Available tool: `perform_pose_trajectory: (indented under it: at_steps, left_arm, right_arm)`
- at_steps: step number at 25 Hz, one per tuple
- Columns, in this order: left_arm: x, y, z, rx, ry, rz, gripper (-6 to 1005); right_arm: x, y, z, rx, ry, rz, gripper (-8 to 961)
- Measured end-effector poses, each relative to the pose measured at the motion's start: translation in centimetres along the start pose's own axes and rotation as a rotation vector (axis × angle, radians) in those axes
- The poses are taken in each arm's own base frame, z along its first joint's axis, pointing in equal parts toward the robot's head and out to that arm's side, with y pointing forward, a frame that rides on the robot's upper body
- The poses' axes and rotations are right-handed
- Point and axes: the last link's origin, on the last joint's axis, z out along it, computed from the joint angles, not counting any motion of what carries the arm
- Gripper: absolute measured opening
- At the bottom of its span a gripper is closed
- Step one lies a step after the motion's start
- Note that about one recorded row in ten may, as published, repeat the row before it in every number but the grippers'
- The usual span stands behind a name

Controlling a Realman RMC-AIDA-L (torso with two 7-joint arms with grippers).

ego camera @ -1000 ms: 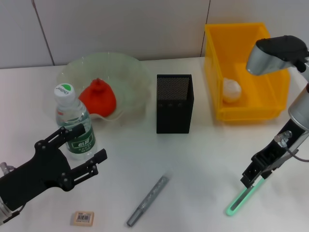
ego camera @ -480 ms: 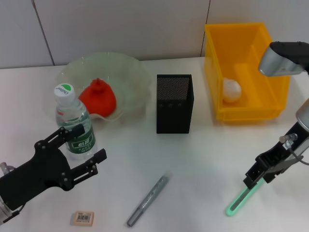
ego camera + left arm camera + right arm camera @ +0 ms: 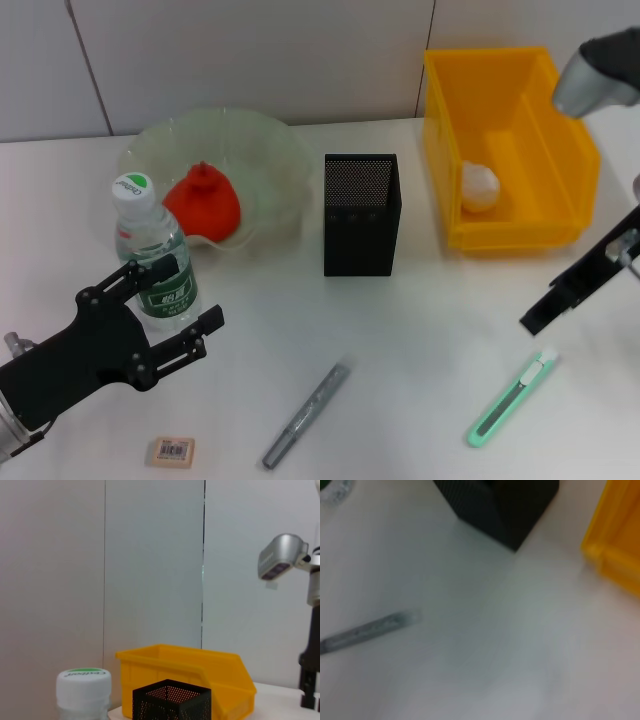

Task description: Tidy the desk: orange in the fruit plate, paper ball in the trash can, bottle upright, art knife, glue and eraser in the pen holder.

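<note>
- Left gripper [image 3: 150, 318] — fingers spread, near left, just beside the upright bottle [image 3: 153, 252].
- Orange [image 3: 203, 202] sits in the plate [image 3: 262, 150], far left.
- Right gripper [image 3: 548, 305] hangs above the knife [image 3: 511, 397] — apart from it.
- Glue [image 3: 307, 415] and eraser [image 3: 171, 451] lie near.

You get bright, even overhead light on the white desk [image 3: 420, 330] in the head view, with only soft, short shadows under the pen holder [image 3: 362, 214] and bottle [image 3: 155, 255]. The fruit plate [image 3: 262, 140] shows faint sheen on its glass rim. Your left wrist view is sharp and flat-lit against the grey wall [image 3: 150, 555]. Your right wrist view is heavily blurred throughout; the glue [image 3: 367, 630] is a smeared grey streak and the trash can [image 3: 615, 545] has soft edges
</note>
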Motion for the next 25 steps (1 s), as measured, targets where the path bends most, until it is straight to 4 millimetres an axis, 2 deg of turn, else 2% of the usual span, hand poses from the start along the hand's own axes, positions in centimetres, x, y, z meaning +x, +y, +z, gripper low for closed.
perform_pose_trajectory:
  at_steps: [3,4,7,8,19,25]
  left_arm:
    - [0.0,0.0,0.0,0.000,-0.001,0.001,809]
    - [0.0,0.0,0.0,0.000,0.000,0.001,809]
    - [0.1,0.0,0.1,-0.001,0.001,0.004,809]
    - [0.1,-0.1,0.1,-0.002,0.001,0.004,809]
    - [0.2,-0.1,0.3,-0.006,0.003,0.005,809]
    - [0.2,-0.1,0.4,-0.007,0.003,0.006,809]
  right_arm:
    - [-0.4,-0.3,-0.8,0.033,-0.025,-0.145,562]
    - [-0.4,-0.3,-0.8,0.033,-0.025,-0.145,562]
    - [-0.6,0.0,-0.9,0.040,-0.013,-0.293,562]
    - [-0.7,0.4,-0.8,0.039,0.003,-0.377,562]
    - [-0.4,1.3,0.1,0.042,0.092,-0.666,563]
    - [0.4,2.4,1.6,0.057,0.264,-0.802,560]
